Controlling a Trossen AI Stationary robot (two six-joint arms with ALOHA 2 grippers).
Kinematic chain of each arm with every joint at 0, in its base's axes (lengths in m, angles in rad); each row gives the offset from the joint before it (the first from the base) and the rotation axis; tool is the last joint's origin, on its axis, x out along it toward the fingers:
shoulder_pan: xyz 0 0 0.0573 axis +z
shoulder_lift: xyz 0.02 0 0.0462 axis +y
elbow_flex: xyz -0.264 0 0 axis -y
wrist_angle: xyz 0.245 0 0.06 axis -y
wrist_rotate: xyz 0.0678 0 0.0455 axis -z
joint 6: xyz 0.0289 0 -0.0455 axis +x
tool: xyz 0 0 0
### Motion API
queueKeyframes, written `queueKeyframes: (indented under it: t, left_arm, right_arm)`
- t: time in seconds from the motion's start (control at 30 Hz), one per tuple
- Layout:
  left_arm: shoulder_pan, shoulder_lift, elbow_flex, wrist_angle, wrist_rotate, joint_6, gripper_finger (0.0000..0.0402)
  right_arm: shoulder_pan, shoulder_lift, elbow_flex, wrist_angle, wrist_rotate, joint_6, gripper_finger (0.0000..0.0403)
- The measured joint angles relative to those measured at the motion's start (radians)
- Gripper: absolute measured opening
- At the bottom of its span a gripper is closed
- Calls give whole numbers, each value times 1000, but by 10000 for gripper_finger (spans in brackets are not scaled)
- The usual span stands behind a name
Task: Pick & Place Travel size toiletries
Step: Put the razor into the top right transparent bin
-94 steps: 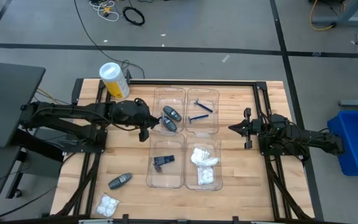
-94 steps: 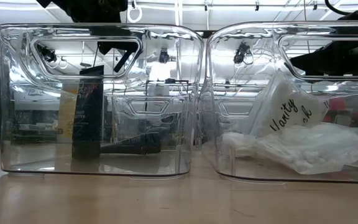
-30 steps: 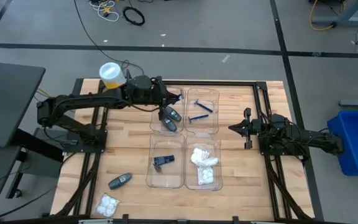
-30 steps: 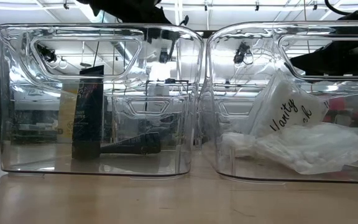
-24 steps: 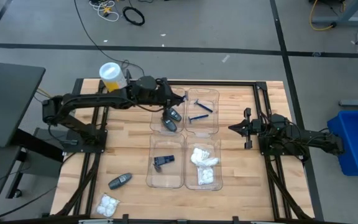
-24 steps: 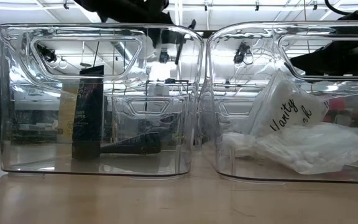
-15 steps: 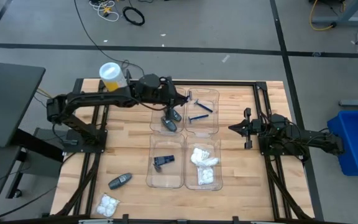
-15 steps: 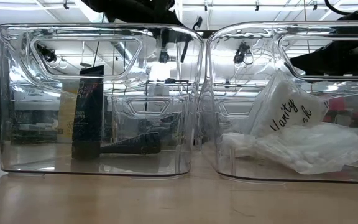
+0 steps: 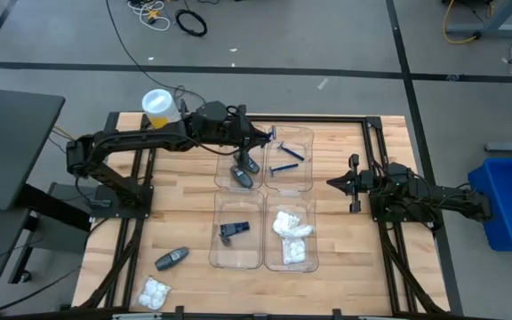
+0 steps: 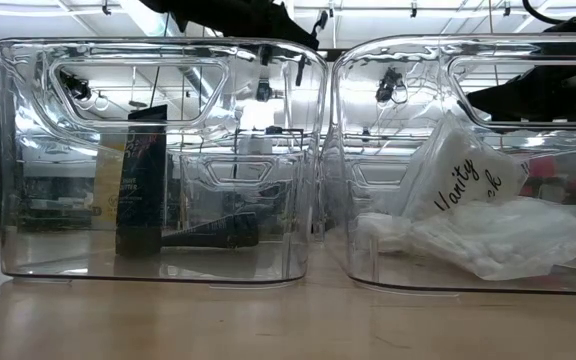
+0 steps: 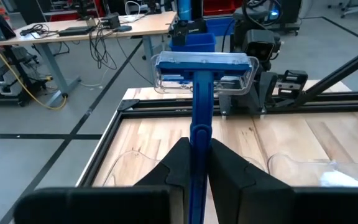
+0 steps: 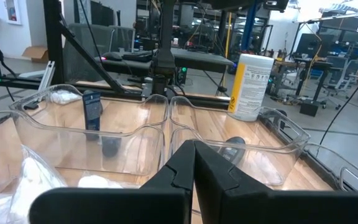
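My left gripper (image 9: 258, 139) hangs above the far row of clear trays, shut on a thin blue razor (image 9: 269, 134) whose clear-capped head (image 11: 205, 70) points up. Below it, two dark grey oval tubes (image 9: 243, 169) lie in the far left tray (image 9: 228, 133). More blue razors (image 9: 286, 160) lie in the far right tray (image 9: 308, 135). White packets (image 9: 292, 236) fill the near right tray, and a small dark piece (image 9: 235, 229) sits in the near left one. My right gripper (image 9: 334, 183) waits shut at the table's right. My left gripper pinches the razor's blue handle (image 11: 199, 134) between its two fingers (image 11: 178, 163), which lie across the upright handle. They come nearly level from the table's left. The razor is lifted clear of the trays, its head sticking up above the fingertips.
A yellow-and-white cylinder (image 9: 156, 105) stands at the far left corner. One dark tube (image 9: 172, 259) and a white packet (image 9: 154, 292) lie on the bare wood at the near left. The black frame rail (image 9: 327, 118) runs along the table's far edge.
My left gripper has carried the razor toward the table's right, from over the far left tray to the wall between the two far trays, staying shut on it and clear of the trays.
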Motion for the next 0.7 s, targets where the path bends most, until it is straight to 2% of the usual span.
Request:
queueKeyframes:
  t: [0.23, 0.7]
  left_arm:
    - [0, 19, 3, 24, 10, -2, 46]
    - [15, 172, 1, 176, 155, -44, 46]
  right_arm:
    - [0, 0, 0, 0, 0, 0, 14]
    - [0, 0, 0, 0, 1, 0, 13]
